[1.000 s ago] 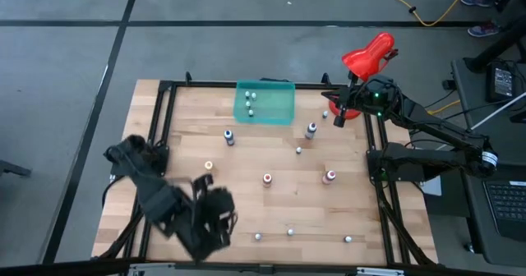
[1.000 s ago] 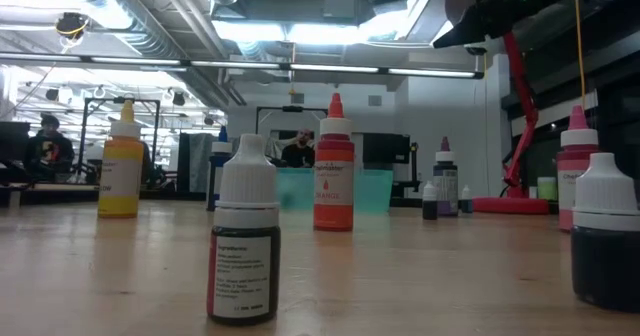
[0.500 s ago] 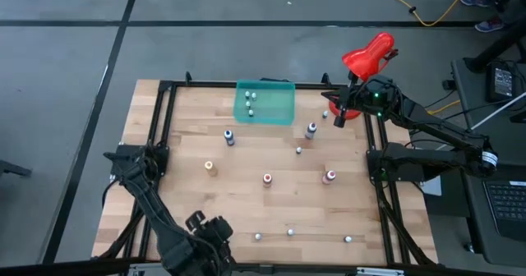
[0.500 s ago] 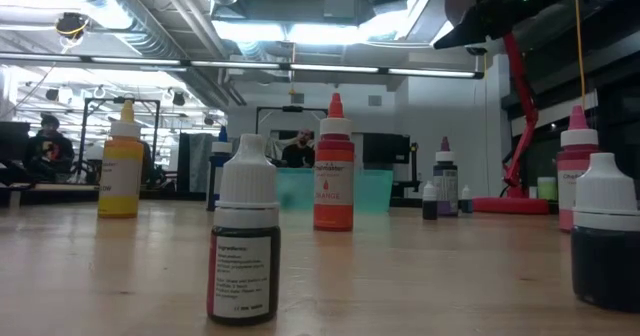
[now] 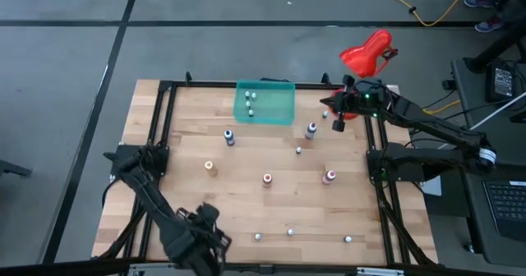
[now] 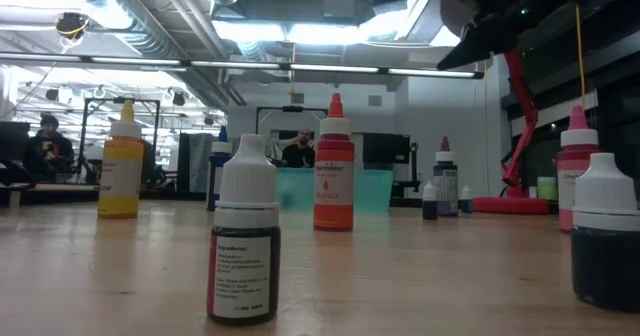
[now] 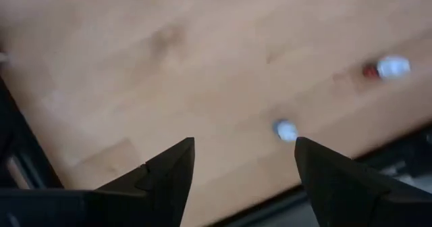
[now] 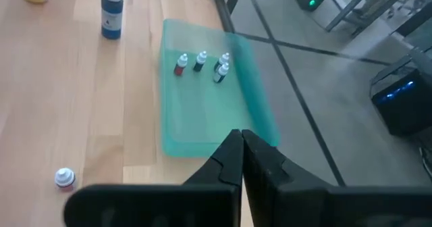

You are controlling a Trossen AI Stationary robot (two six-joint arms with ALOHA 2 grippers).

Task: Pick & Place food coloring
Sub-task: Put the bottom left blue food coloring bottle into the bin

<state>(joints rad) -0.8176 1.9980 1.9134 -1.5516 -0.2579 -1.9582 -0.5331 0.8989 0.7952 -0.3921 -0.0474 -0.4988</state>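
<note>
Overhead, a pale wooden table [image 5: 181, 136] framed in black rails carries small food-coloring bottles with pale caps, most standing loose and well apart, while four tiny ones already lie in the shallow translucent green plastic tray [image 5: 279, 112] at the far edge. The left gripper [image 5: 200, 241] hovers low over the near-left corner with its two dark fingers [image 7: 162, 183] spread wide and nothing between them; its wrist view shows bare wood, one white-capped small bottle [image 7: 285, 129] just beyond the fingertips and a red-bodied one farther off. The right gripper [image 5: 338, 120] hangs near the far-right corner beside the red desk lamp [image 5: 367, 54], fingers pressed together and empty, looking down on the tray; this arm appears to be waiting. The step in hand reads as an approach for a fresh pick by the left arm. The next move would call for centring the open fingers over the nearest white-capped bottle [image 5: 258, 236] in the front row, descending without tipping it, closing, then carrying it across to the tray. Seen from table height, an orange bottle [image 6: 334, 166] and a yellow bottle [image 6: 121, 163] stand upright, and a pale-labelled white-capped bottle [image 6: 245, 241] fills the foreground. The left gripper does not appear in that view, its wrist view is blurred, and the bottle at the right edge is cut off.
</note>
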